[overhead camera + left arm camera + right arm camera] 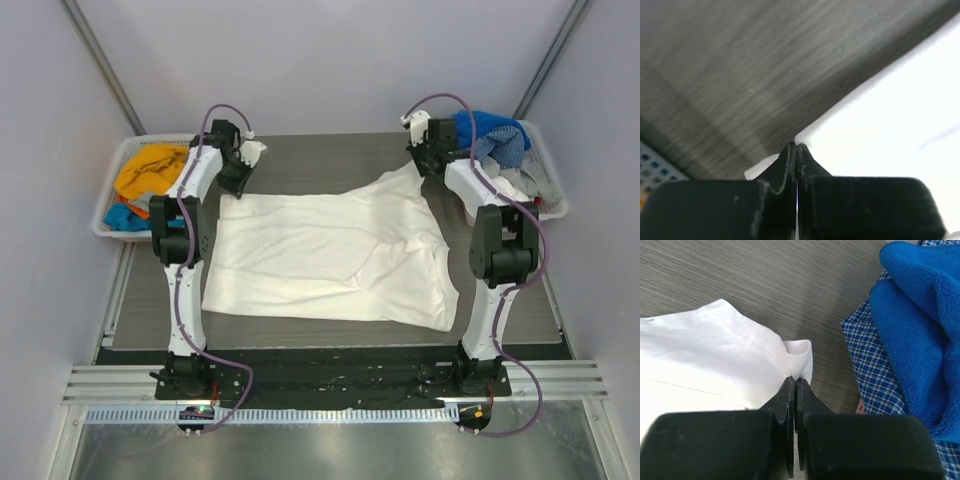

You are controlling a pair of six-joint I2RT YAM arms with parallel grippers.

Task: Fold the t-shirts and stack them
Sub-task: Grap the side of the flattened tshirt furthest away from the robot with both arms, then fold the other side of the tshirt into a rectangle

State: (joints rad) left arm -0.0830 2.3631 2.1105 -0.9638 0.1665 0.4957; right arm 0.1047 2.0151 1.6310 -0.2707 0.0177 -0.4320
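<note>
1. Shirt in work: the white t-shirt (330,255) lies spread across the middle of the dark surface (330,150). It is mostly flat, but creased and doubled over on its right part.
2. At its far left corner the left fingers (788,157) are pressed together, with a thin edge of white cloth caught at their tips. The bite looks small to me.
3. At its far right corner the right fingers (787,392) are pinching a puckered fold of the hem. In the top view the cloth rises from the surface toward them.
4. Other shirts wait further out. A blue shirt (920,315) and a blue-checked shirt (875,375) lie just beside the right fingers, spilling from the right basket (555,205). An orange shirt (150,170) sits in the left basket (105,215).
5. My read of the step: both far corners are gripped, so this is the start of the first fold, or a tug to flatten the shirt beforehand. No shirt is folded or stacked on the surface yet.
6. The next move calls for lifting both arms together, level with each other. I would keep the far edge taut between them and carry it toward the near edge.
7. I would go slowly on the left, where the grip may slip, and keep the right arm from dragging the checked shirt along.
</note>
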